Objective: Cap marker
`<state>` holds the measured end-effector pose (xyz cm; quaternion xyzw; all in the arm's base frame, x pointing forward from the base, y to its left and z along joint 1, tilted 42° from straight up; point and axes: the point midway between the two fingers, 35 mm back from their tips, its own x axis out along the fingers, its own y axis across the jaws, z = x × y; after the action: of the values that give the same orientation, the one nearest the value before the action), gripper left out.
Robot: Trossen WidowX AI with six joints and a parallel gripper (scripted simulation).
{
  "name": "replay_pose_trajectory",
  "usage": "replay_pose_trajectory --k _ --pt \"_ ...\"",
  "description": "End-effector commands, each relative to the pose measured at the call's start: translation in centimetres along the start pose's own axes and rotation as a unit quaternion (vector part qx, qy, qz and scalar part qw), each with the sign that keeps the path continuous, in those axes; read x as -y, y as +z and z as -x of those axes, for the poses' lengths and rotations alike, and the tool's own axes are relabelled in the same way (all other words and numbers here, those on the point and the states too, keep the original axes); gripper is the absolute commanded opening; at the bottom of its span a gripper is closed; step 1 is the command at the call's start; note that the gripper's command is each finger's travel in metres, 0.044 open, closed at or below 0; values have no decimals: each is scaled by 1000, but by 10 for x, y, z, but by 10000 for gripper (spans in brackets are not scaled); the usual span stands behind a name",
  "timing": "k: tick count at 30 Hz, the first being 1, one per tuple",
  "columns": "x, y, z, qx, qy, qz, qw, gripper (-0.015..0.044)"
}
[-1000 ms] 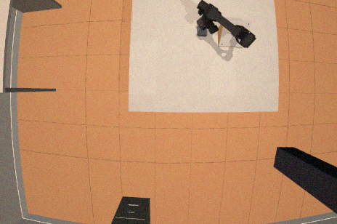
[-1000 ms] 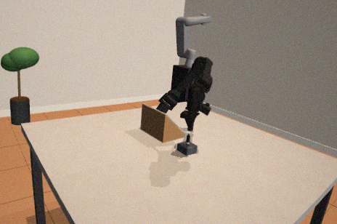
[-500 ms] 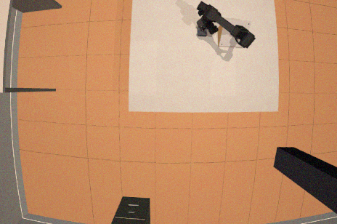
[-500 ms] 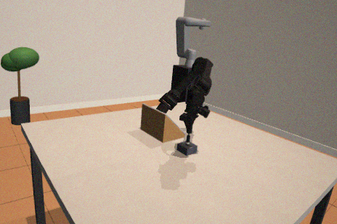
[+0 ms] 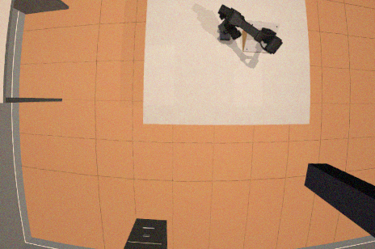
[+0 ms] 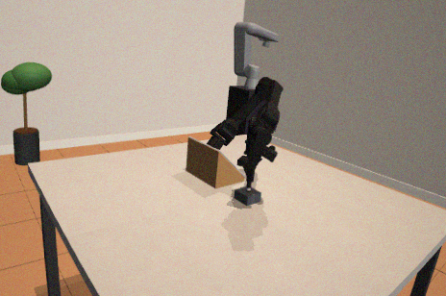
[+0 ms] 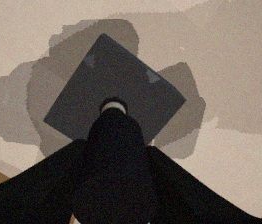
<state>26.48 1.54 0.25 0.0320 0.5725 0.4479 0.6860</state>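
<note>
Hanging straight down over the dark holder block (image 6: 248, 196) on the pale tabletop (image 6: 144, 236), the claw (image 6: 249, 175) is clenched on the black cap (image 7: 114, 160), whose lower end sits down over the tip of the upright marker (image 7: 114, 105), beside the tan wedge (image 6: 211, 164).

Black cap (image 7: 116, 160), dark grey holder block (image 7: 116, 87), tan wedge (image 6: 211, 164), cream table (image 6: 144, 227)
</note>
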Motion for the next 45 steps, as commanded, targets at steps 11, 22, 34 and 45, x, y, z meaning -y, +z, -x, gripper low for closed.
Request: replay_pose_trajectory --k 11,22,34,45 --pt "-2 -2 -20 -1 3 -3 1000 0" --pt "-1 -2 -19 -3 2 -1 1000 53" --pt "-1 -2 -19 -3 2 -1 1000 368" --pt "1 -2 46 -4 1 -1 1000 440"
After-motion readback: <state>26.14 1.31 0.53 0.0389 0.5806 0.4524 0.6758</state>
